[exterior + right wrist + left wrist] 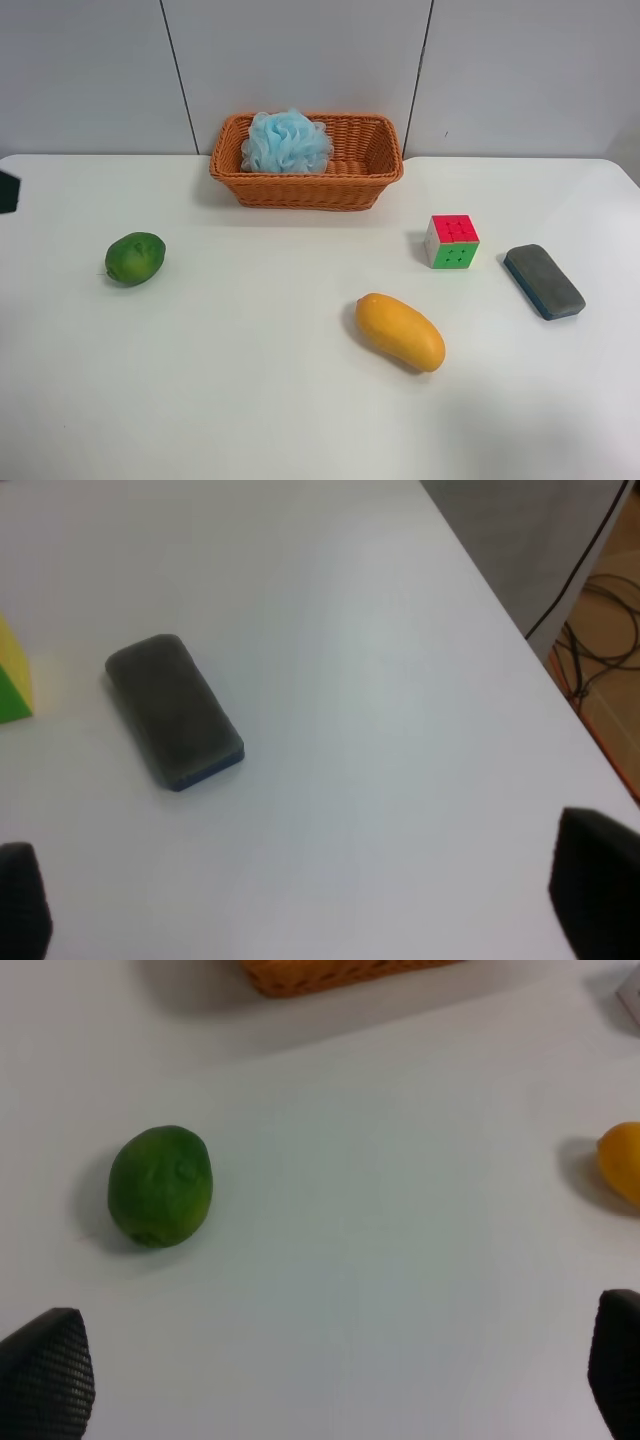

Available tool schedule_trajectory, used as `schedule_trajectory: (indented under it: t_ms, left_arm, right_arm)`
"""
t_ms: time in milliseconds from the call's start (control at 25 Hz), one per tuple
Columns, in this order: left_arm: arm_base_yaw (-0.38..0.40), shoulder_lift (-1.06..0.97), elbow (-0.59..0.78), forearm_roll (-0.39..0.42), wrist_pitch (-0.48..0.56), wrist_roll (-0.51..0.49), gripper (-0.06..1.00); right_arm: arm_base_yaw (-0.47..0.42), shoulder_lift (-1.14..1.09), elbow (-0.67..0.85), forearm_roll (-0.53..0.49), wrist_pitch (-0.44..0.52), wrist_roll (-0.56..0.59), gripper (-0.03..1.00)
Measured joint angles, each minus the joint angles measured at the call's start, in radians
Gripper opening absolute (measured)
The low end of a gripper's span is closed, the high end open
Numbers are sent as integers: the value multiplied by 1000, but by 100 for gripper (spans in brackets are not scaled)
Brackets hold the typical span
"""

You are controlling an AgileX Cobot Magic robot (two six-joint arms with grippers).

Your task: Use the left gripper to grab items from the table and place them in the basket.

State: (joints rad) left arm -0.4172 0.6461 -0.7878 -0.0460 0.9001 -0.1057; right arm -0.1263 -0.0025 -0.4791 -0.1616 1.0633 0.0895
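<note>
The wicker basket (300, 186) stands at the back of the white table (260, 340) with the light-blue pouf (286, 142) inside it. On the table lie the green fruit (135, 257), the mango (400, 331), the puzzle cube (451, 241) and the grey-blue block (543, 281). In the left wrist view the left gripper (330, 1390) is open and empty above the table, with the green fruit (160, 1186) ahead of it, the basket (340, 972) beyond and the mango (622, 1160) off to one side. The right gripper (310, 920) is open and empty, short of the block (175, 710).
A dark piece (8, 192) shows at the exterior high view's left edge. A grey panelled wall (300, 60) rises behind the basket. In the right wrist view the table edge runs close by, with floor and cables (600, 630) beyond, and the cube's edge (12, 670) shows.
</note>
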Motion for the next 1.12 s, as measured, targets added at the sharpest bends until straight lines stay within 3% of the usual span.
schedule_trajectory:
  t_ms: [240, 640, 880, 1120]
  left_arm:
    - [11, -219, 124, -5, 66, 18, 99]
    - [258, -417, 167, -34, 196, 207, 99]
    - [368, -545, 264, -51, 172, 242, 99]
    - [389, -643, 272, -62, 170, 254, 99]
  right_arm:
    - [0, 0, 0, 0, 0, 0, 99]
    - [0, 0, 0, 0, 0, 0, 99]
    - [0, 0, 0, 0, 0, 0, 99]
    - [0, 0, 0, 0, 0, 0, 99]
